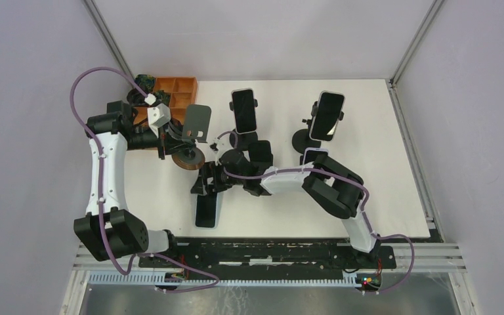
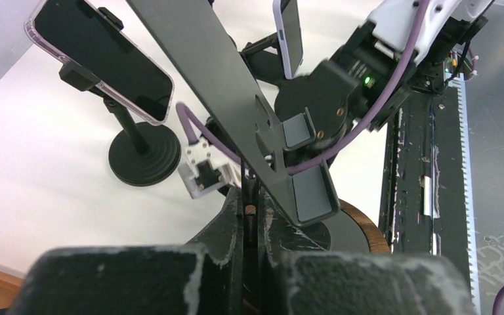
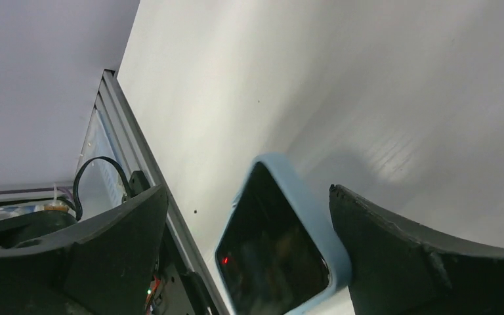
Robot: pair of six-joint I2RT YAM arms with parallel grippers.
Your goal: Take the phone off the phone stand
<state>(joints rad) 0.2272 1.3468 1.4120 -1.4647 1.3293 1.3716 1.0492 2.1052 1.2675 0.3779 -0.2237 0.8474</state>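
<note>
The phone (image 1: 208, 211), dark-screened in a light blue case, lies flat on the white table near its front edge. In the right wrist view the phone (image 3: 275, 249) sits between my spread fingers, close to the right one. My right gripper (image 1: 209, 180) (image 3: 248, 191) is open just over its far end. The empty phone stand has a dark tilted plate (image 1: 197, 123) (image 2: 223, 85) and a round wooden base (image 1: 188, 160) (image 2: 367, 226). My left gripper (image 1: 170, 141) (image 2: 252, 197) is shut on the stand's thin stem, under the plate.
Two more phones (image 1: 244, 110) (image 1: 328, 116) sit on black stands at the back middle and back right; one phone (image 2: 98, 56) and its round base (image 2: 144, 154) show in the left wrist view. An orange bin (image 1: 174, 92) stands at the back left.
</note>
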